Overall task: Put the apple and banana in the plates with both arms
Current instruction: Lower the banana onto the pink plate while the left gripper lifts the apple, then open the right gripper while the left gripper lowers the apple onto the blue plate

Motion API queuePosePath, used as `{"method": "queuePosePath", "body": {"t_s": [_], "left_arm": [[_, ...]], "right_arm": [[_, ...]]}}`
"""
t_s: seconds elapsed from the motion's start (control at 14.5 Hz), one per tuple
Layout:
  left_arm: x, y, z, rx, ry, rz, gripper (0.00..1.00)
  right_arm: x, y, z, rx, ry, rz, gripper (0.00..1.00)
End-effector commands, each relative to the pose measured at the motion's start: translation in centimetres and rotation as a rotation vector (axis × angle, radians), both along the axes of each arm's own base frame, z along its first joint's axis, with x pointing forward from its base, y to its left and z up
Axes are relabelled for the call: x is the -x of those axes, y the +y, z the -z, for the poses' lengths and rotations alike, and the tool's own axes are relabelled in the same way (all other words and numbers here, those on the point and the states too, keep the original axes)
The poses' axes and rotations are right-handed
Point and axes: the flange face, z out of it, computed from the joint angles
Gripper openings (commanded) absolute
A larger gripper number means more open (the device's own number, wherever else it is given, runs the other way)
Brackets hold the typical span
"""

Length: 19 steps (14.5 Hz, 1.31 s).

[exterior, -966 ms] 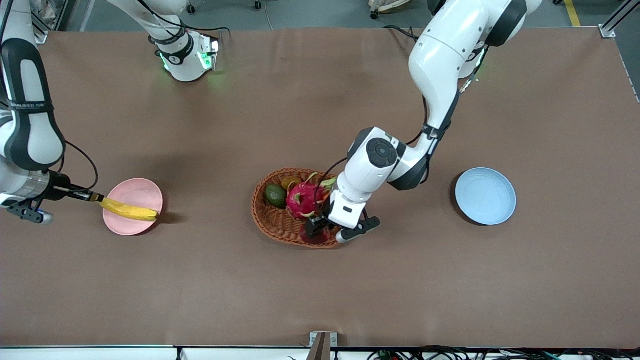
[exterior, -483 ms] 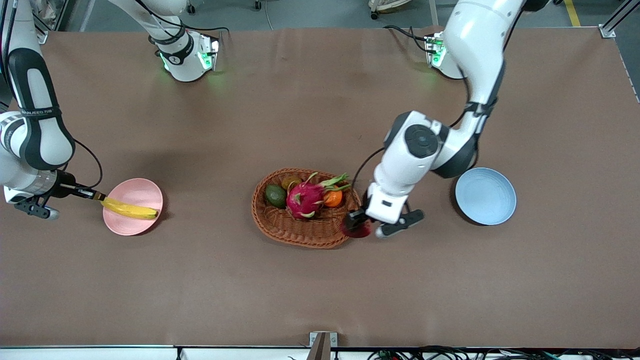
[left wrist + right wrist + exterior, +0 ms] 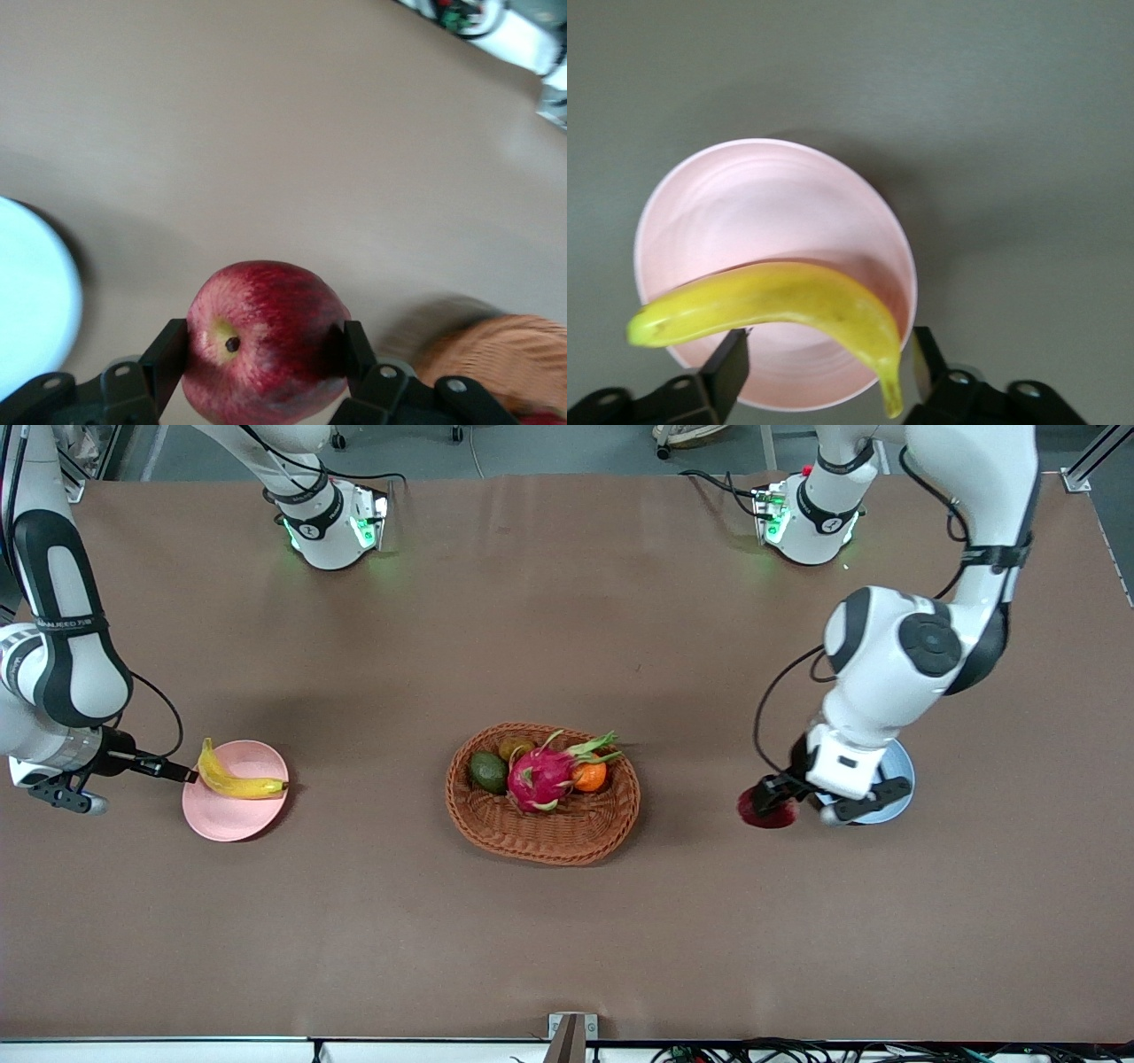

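My left gripper [image 3: 780, 796] is shut on the dark red apple [image 3: 765, 810] and holds it over the table, just beside the light blue plate [image 3: 901, 779] on the basket's side. In the left wrist view the apple [image 3: 266, 341] sits between both fingers, with the blue plate [image 3: 27, 310] at the edge. The yellow banana [image 3: 237, 784] lies across the pale pink plate [image 3: 226, 815]. My right gripper [image 3: 182, 774] is open at that plate's rim. In the right wrist view the banana [image 3: 788, 297] rests in the pink plate [image 3: 762, 212], free of the spread fingers [image 3: 733, 354].
An oval brown wicker basket [image 3: 540, 837] stands mid-table with a pink dragon fruit [image 3: 540, 777], an orange [image 3: 589, 777] and an avocado [image 3: 488, 771]. Its rim shows in the left wrist view [image 3: 505, 354]. The arm bases [image 3: 332, 527] stand farthest from the front camera.
My left gripper carried the apple from the basket toward the blue plate. My right gripper let go of the banana, which settled onto the pink plate.
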Motion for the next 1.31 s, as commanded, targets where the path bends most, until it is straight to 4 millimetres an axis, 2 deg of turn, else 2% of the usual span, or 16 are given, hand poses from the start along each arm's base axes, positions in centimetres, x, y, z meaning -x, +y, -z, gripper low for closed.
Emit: {"method": "queuePosePath", "body": {"t_s": [0.0, 0.14, 0.28, 0.41, 0.55, 0.69, 0.76, 0.97, 1.24], "left_arm": [[1.6, 4.5, 1.6, -0.042, 0.032, 0.041, 0.40], [2.1, 8.4, 3.5, -0.063, 0.065, 0.066, 0.40], [2.4, 11.3, 5.1, -0.075, 0.091, 0.084, 0.40], [2.5, 14.3, 6.9, -0.085, 0.116, 0.107, 0.40], [2.5, 16.3, 8.6, -0.086, 0.143, 0.108, 0.40], [2.7, 17.5, 10.4, -0.082, 0.169, 0.092, 0.40], [2.8, 17.7, 11.1, -0.082, 0.178, 0.090, 0.40], [3.2, 18.1, 12.4, -0.080, 0.203, 0.084, 0.40], [3.8, 18.1, 13.6, -0.077, 0.228, 0.084, 0.41]], "right_arm": [[-2.2, 1.9, -5.3, -0.015, 0.013, -0.062, 1.00], [-3.4, 3.6, -9.0, -0.005, 0.035, -0.101, 1.00], [-4.6, 5.9, -13.4, 0.053, 0.063, -0.106, 1.00], [-5.4, 7.9, -16.9, 0.061, 0.084, -0.126, 1.00], [-5.9, 10.6, -20.2, 0.080, 0.093, -0.179, 1.00], [-6.3, 12.5, -23.9, 0.136, 0.081, -0.227, 1.00], [-6.4, 13.3, -24.9, 0.153, 0.085, -0.241, 1.00], [-6.5, 13.2, -27.3, 0.161, 0.043, -0.242, 1.00], [-6.4, 14.3, -27.5, 0.130, 0.046, -0.252, 1.00]]}}
